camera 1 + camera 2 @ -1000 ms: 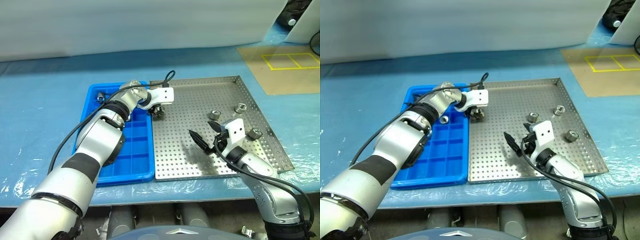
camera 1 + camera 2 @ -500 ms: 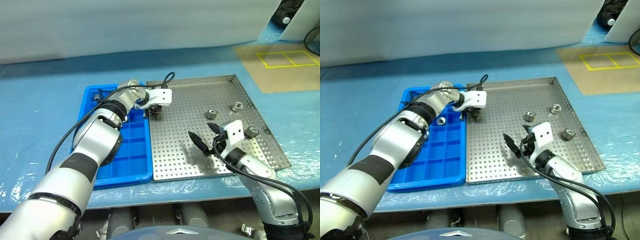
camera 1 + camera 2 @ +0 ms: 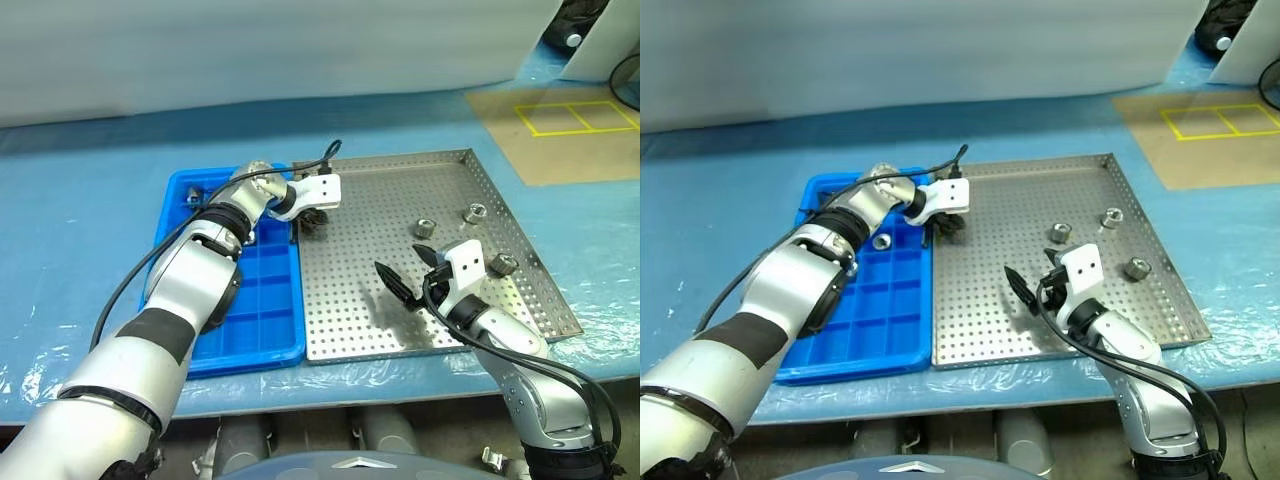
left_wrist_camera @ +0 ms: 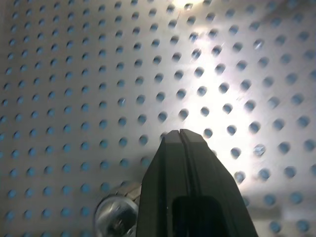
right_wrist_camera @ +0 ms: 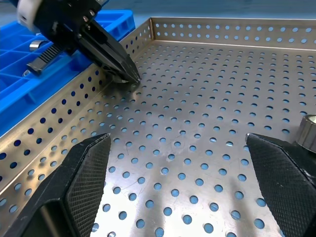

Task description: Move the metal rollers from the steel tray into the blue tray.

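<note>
The steel tray [image 3: 400, 190] lies on the blue table cover with the blue tray [image 3: 255, 310] against its left rim. Three metal rollers [image 3: 423, 227] [image 3: 476, 211] [image 3: 503, 264] stand on the right part of the steel tray. A fourth roller [image 4: 114, 217] sits near the steel tray's left rim, right beside my left gripper [image 4: 181, 132]. That gripper is shut, its fingers pressed together on nothing, tips down at the perforated floor. Two rollers rest in blue tray compartments. My right gripper [image 3: 403, 265] hovers open over the steel tray's front half.
A brown board with yellow squares [image 3: 570, 140] lies at the far right of the table. A pale wall runs along the back. A black cable [image 3: 330, 152] loops off my left wrist. The steel tray's raised rim [image 5: 74, 98] separates the two trays.
My left gripper's fingers have closed from open to pressed together beside the roller, and its wrist has turned a little. The right arm has kept still. The camera view has shifted slightly.
</note>
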Controlling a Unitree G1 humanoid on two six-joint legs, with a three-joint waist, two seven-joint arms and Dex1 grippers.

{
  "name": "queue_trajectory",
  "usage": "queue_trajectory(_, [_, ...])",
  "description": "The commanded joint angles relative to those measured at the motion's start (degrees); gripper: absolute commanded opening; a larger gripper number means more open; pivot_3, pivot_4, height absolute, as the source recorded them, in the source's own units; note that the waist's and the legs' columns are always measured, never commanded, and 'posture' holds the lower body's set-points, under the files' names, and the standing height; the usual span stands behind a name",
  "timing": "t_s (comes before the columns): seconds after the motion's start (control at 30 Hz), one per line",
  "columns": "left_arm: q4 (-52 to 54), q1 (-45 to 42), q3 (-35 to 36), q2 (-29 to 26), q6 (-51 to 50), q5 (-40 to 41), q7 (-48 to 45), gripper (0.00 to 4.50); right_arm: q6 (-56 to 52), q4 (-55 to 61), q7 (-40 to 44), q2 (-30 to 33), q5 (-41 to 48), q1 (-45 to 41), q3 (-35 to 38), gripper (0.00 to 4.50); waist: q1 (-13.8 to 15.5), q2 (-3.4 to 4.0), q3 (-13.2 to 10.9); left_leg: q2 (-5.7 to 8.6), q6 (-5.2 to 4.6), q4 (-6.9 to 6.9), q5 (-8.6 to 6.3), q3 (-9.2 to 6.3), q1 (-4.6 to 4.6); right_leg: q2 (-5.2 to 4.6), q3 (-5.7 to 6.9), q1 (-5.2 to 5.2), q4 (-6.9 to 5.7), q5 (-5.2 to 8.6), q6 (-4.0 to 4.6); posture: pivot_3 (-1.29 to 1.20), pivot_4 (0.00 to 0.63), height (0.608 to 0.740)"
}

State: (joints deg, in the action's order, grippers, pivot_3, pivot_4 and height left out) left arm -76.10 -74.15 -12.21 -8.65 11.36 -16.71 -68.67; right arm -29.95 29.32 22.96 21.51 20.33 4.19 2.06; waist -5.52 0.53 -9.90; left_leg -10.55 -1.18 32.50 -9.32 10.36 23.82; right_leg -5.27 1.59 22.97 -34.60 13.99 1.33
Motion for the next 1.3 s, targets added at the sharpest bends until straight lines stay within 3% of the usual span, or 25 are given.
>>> queue_trajectory(0.03, [2.0,-2.2,5.4,0.3,-1.3,6.9,-6.9,0.02,1.5,0.3,0.4,-0.4,-0.1,-0.8,-0.6,4.50,0.0,-0.02,0.0,0.00,-0.02,0.02,0.00,0.00,0.07,-0.01,0.00,0.08,-0.05,0.00,0.00,-0.54,0.150,0.740])
queue_trajectory(0.17, [3.2,-1.9,5.7,-0.7,-1.4,8.1,-12.5,0.02,2.0,-0.9,0.8,-0.7,-0.4,-1.9,-1.2,4.50,0.1,-0.04,0.0,-0.01,-0.03,0.01,-0.01,0.00,0.09,-0.01,0.01,0.14,-0.10,-0.01,0.00,-0.52,0.150,0.740])
queue_trajectory(0.5, [5.4,-2.3,8.0,-4.8,-3.0,10.9,-14.3,0.02,3.2,-4.2,2.7,-0.6,-0.8,-4.8,-2.4,4.50,0.3,-0.05,-0.1,-0.06,-0.01,0.13,0.00,0.01,0.06,0.00,0.01,0.11,-0.19,-0.01,0.01,-0.47,0.150,0.740])
queue_trajectory(0.77, [4.0,-4.2,8.8,-6.1,-1.4,10.3,-2.7,0.02,4.0,-6.0,3.0,-1.6,-1.5,-6.1,-3.7,4.50,1.4,-0.07,-0.1,-0.05,-0.02,0.16,-0.01,0.01,0.08,0.00,0.01,0.10,-0.19,-0.01,0.02,-0.46,0.150,0.740])
queue_trajectory(0.87, [3.2,-5.2,5.1,-6.1,2.3,6.6,-2.2,0.63,4.2,-5.7,2.9,-1.9,-1.8,-5.6,-4.0,4.50,1.8,-0.07,-0.1,-0.06,-0.02,0.19,0.00,0.01,0.08,0.00,0.01,0.10,-0.22,-0.01,0.02,-0.47,0.150,0.740])
queue_trajectory(1.0, [1.6,-6.6,-2.7,-6.1,7.6,-1.9,1.1,1.96,4.4,-5.2,2.6,-2.1,-1.9,-4.4,-3.8,4.50,1.9,-0.08,-0.1,-0.06,-0.03,0.23,-0.01,0.01,0.08,0.00,0.00,0.07,-0.22,-0.02,0.01,-0.49,0.150,0.740])
queue_trajectory(1.13, [0.0,-8.4,-9.5,-5.9,10.7,-9.3,5.6,1.96,4.7,-4.3,1.6,-2.5,-2.2,-3.0,-3.9,4.50,1.6,-0.08,-0.1,-0.08,-0.03,0.25,-0.01,0.01,0.06,0.01,0.00,0.07,-0.25,-0.02,0.00,-0.52,0.150,0.740])
queue_trajectory(1.3, [-1.1,-9.4,-11.7,-4.3,11.2,-12.5,12.8,1.96,4.8,-3.2,0.4,-3.2,-2.9,-1.7,-4.1,4.50,1.5,-0.09,-0.1,-0.09,-0.02,0.28,-0.01,0.01,0.04,0.01,0.00,0.05,-0.27,-0.03,0.00,-0.55,0.150,0.740])
